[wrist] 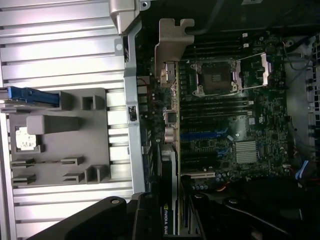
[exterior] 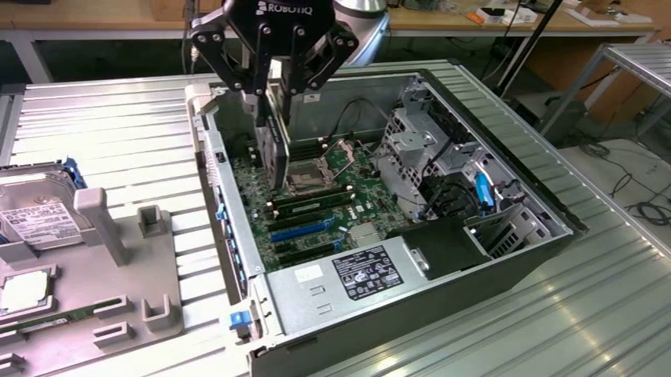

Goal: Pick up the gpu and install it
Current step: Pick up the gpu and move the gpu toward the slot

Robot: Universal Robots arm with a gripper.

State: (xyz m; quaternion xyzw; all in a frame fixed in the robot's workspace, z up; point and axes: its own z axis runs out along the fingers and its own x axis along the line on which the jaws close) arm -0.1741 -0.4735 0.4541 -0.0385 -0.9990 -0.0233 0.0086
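Robot arm at work on an open computer: in the upper centre of the exterior view the gripper (exterior: 278,94) is clamped on the gpu (exterior: 276,149), which hangs edge-on beneath the fingers, high above the open case (exterior: 504,259) and well clear of the motherboard (exterior: 325,200). The card's low end sits above the processor socket, short of the blue slots (exterior: 298,229) that lie lower in the frame. In the wrist view the gpu (wrist: 169,150) runs away from the camera as a thin dark line, ending in its silver bracket (wrist: 172,42) beside the case's rear wall. Whether its contact edge is square to a slot cannot be told. Doing this step well probably means bringing that edge parallel to one blue slot and directly over it, with the bracket against the rear wall, then pressing straight and evenly; a tilted card could jam or scrape nearby parts. At the left edge of the exterior view a grey tray (exterior: 115,236) holds a hard drive (exterior: 31,220).
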